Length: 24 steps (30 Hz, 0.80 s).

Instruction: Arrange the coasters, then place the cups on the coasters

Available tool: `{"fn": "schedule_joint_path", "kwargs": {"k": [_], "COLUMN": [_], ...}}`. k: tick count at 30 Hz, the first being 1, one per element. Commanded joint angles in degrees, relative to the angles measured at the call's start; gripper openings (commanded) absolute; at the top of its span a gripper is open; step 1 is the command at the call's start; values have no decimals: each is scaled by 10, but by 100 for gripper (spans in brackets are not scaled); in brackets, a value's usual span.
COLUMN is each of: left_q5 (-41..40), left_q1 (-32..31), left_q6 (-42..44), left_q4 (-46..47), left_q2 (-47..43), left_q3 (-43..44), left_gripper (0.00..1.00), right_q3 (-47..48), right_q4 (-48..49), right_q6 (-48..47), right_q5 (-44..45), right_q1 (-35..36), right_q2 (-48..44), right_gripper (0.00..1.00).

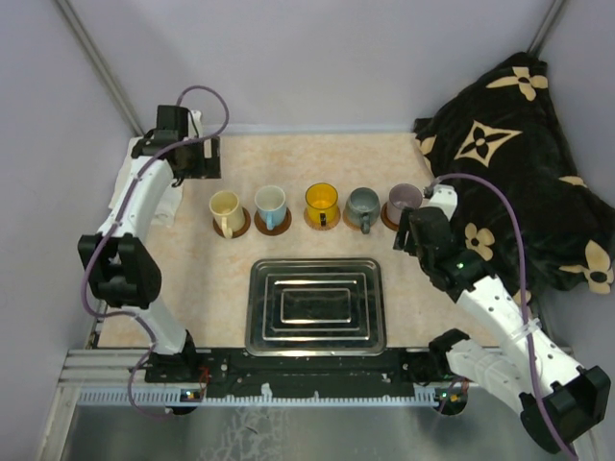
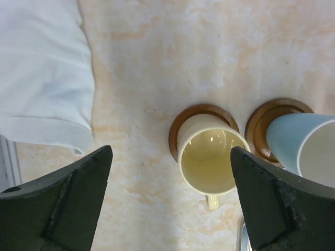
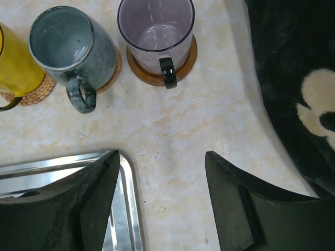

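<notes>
Since all five cups stand on coasters in one row across the far half of the table, I judge the task done or very nearly so, and the remaining hazards lie in getting the arms clear. From left to right the row is cream cup, light blue cup, yellow cup, grey cup and purple cup, with the steel tray lying bare nearer the bases. The left gripper is spread wide with nothing between its fingers, and it hangs behind and to the left of the cream cup. In the wrist view one finger overlaps both that cup's rim and the light blue cup beside it (I cannot tell the height gap from this angle). A sideways retreat made too low could catch a rim and drag a cup off its dark coaster. The white cloth on the other side could snag the opposite finger. The right gripper is moderately parted and empty, sitting just short of the purple cup, whose handle points straight at it. Any forward drift would strike that handle and spin or tip the cup. The black patterned blanket lies close on its outer side, so a wide swing risks fouling the fabric. The grey cup's handle also juts toward the tray, near the arm's return path.
</notes>
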Motion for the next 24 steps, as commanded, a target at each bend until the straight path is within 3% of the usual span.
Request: {"fn": "schedule_joint_path", "kwargs": {"k": [1,8,14,17,19,24], "left_q5": [-21,-74,-101,-72,-65,-115], "left_q1": [8,24,58,95,118,135], "left_q6": [-18,-38,-74,-82,-87,-121], "left_q4": [38,74,69,77,72,33], "left_q2": [-69,-155,-223,-261,-279,-300], "left_q3": [-14,-101,-161,-193,-206,-235], "left_gripper": [100,100,100,100,100,100], "right_q3": [45,76,93,88,88,79], "right_q4": [38,53,42,39,29,22], "right_q6": [-36,-51,-2,28,41,65], "right_q5": [52,34,-70,-107,-94,-16], "right_q1": [-4,-78,-238,-305,-322,-325], "right_q2": [15,38,49,48,44,-5], "right_gripper": [68,73,83,92,99,99]}}
